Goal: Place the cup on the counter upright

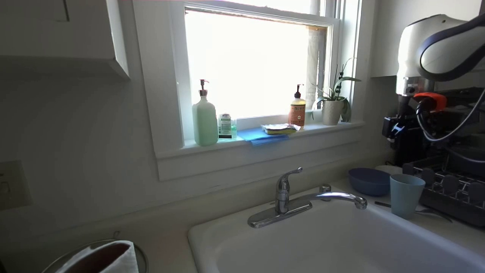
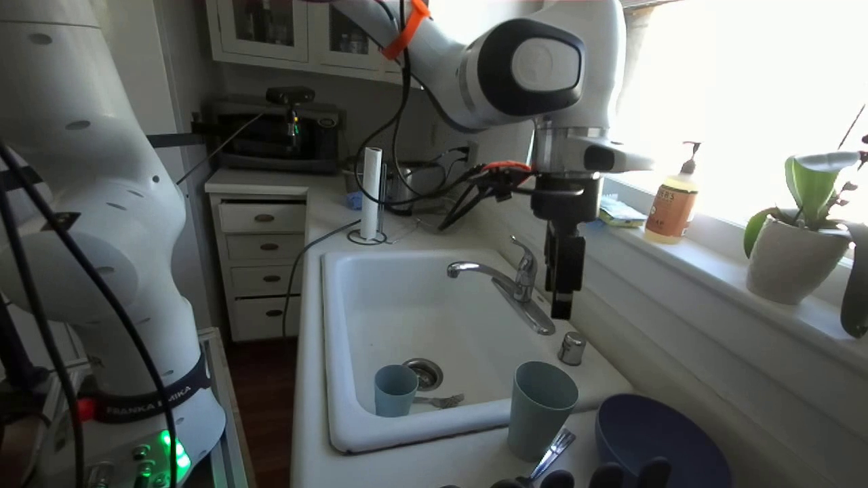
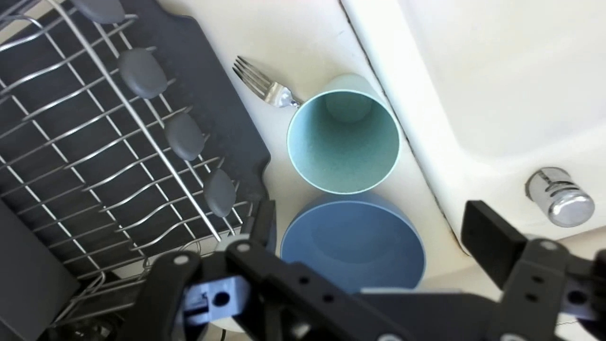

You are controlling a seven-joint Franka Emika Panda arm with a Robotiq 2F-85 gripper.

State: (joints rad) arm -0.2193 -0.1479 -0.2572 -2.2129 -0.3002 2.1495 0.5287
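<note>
Cup [image 3: 343, 147], wrist view: upright on the counter [image 3: 293, 38], long axis vertical, wide mouth up, narrow base down.
Around it: dish rack [image 3: 208, 94] left, sink [image 3: 511, 94] right, blue bowl [image 3: 355, 237] just beside on the near side, fork [image 3: 272, 92] partly hidden by the cup.
Gripper [image 3: 375, 227]: fingers [image 3: 492, 241] spread well apart, the bowl showing between them.
Cup, in an exterior view: mouth up, just outside the sink's near rim; the gripper hangs above, apart from it.
Sink cup [image 2: 395, 394]: upright beside the drain [image 2: 427, 373], mouth up.
Far end: white roll [image 2: 371, 190] on a wire stand [image 2: 367, 238], drawers [image 2: 266, 247] left of it.
Cup, in an exterior view: upright, right of the faucet [image 1: 282, 197], tapering downward.
Windowsill [image 1: 341, 129]: green bottle [image 1: 205, 123] left, potted plant [image 1: 332, 112] right.
</note>
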